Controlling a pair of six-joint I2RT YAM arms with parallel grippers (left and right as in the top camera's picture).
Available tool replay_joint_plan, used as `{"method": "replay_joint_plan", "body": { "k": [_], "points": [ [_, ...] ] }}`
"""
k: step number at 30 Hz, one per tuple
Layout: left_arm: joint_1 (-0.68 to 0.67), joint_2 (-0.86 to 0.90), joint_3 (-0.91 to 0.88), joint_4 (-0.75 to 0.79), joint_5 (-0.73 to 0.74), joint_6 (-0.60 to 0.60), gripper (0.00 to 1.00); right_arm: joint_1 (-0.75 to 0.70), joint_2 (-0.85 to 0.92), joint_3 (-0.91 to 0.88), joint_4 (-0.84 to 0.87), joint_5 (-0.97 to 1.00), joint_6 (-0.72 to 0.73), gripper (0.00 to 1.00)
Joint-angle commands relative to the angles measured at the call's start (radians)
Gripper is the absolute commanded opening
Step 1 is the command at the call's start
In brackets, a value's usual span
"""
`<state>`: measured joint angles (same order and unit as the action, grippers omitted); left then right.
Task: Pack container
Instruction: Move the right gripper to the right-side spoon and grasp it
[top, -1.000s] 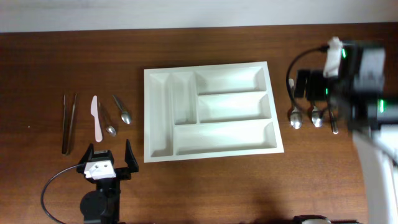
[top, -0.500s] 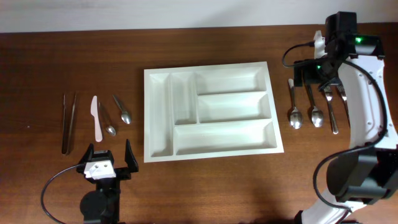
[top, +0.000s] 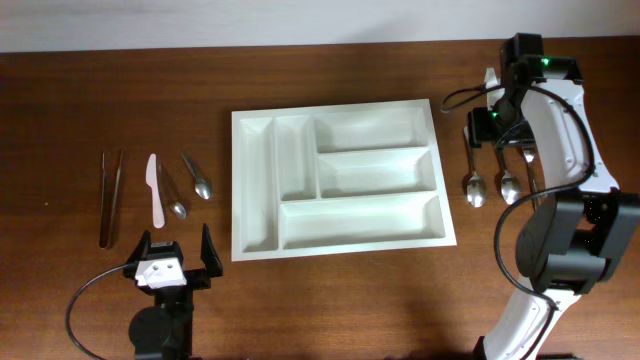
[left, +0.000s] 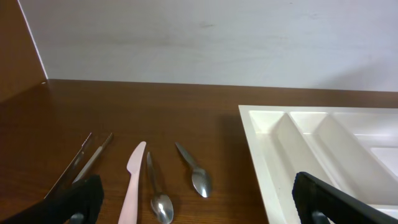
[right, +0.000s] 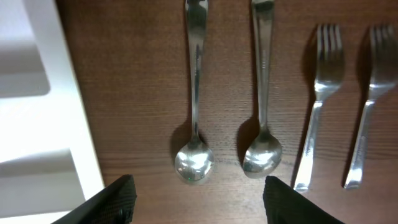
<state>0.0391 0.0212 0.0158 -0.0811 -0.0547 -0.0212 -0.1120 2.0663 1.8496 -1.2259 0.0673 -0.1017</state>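
I judged packing not yet begun: the container (top: 330, 106), every compartment empty, lay left of my right tool (right: 202, 196), its jaws apart and holding nothing above two spoons (right: 194, 162), and ahead-right of my wide-open, empty left tool (top: 175, 245).

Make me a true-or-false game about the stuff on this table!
1. The white tray has nothing in it. True.
2. The pale knife lies on the right arm's side of the tray. False: it lies on the left arm's side.
3. Two spoons lie next to two forks. True.
4. The left gripper is holding a spoon. False: it is open and holds nothing.
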Motion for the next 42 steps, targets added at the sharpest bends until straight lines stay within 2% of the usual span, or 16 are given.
{"method": "replay_joint_plan", "body": {
  "k": [1, 4, 11, 19, 23, 28, 36, 38, 42],
  "points": [
    [0.003, -0.008, -0.006, 0.002, 0.014, 0.015, 0.99, -0.001, 0.04, 0.003, 0.003, 0.008, 0.0, 0.65],
    [0.003, -0.008, -0.006, 0.002, 0.014, 0.015, 0.99, -0.005, 0.076, -0.001, 0.008, -0.007, 0.001, 0.62],
    [0.003, -0.008, -0.006, 0.002, 0.014, 0.015, 0.99, -0.014, 0.11, -0.024, 0.056, -0.034, 0.0, 0.61],
    [0.003, -0.008, -0.006, 0.002, 0.014, 0.015, 0.99, -0.015, 0.12, -0.158, 0.176, -0.034, -0.02, 0.61],
    [0.003, -0.008, -0.006, 0.002, 0.014, 0.015, 0.99, -0.015, 0.12, -0.244, 0.238, -0.033, -0.077, 0.52],
    [0.003, -0.008, -0.006, 0.002, 0.014, 0.015, 0.99, -0.015, 0.12, -0.319, 0.308, -0.033, -0.085, 0.52],
    [0.003, -0.008, -0.006, 0.002, 0.014, 0.015, 0.99, -0.015, 0.12, -0.335, 0.348, -0.031, -0.082, 0.47],
    [0.003, -0.008, -0.006, 0.002, 0.014, 0.015, 0.99, -0.018, 0.12, -0.335, 0.348, -0.03, -0.081, 0.44],
    [0.003, -0.008, -0.006, 0.002, 0.014, 0.015, 0.99, -0.045, 0.12, -0.335, 0.344, -0.029, -0.061, 0.31]
  ]
}}
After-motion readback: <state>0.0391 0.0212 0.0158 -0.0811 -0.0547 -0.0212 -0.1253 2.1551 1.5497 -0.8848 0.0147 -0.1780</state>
